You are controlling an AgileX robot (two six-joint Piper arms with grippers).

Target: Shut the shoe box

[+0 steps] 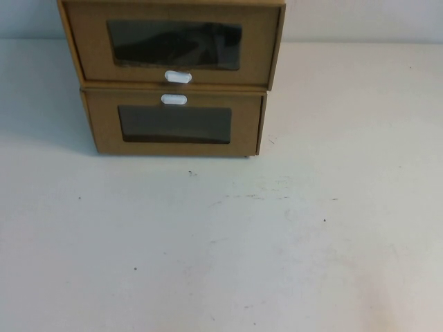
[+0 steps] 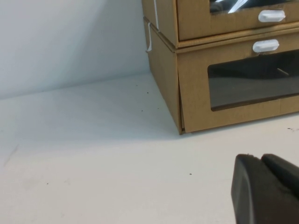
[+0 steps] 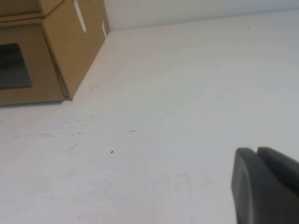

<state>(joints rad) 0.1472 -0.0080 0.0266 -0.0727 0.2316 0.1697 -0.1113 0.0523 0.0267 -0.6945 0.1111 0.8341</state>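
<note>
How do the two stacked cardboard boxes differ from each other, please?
The upper shoe box carries its white tab below the window; the lower box has its tab above. The upper front juts out past the lower one. Both are brown with dark windows. The left gripper and right gripper hover apart from both.

White table [image 1: 221, 242], lower cardboard box [image 1: 176, 124] resting on it

shoe box [image 1: 173, 43] atop lower box [image 1: 174, 123]
</note>
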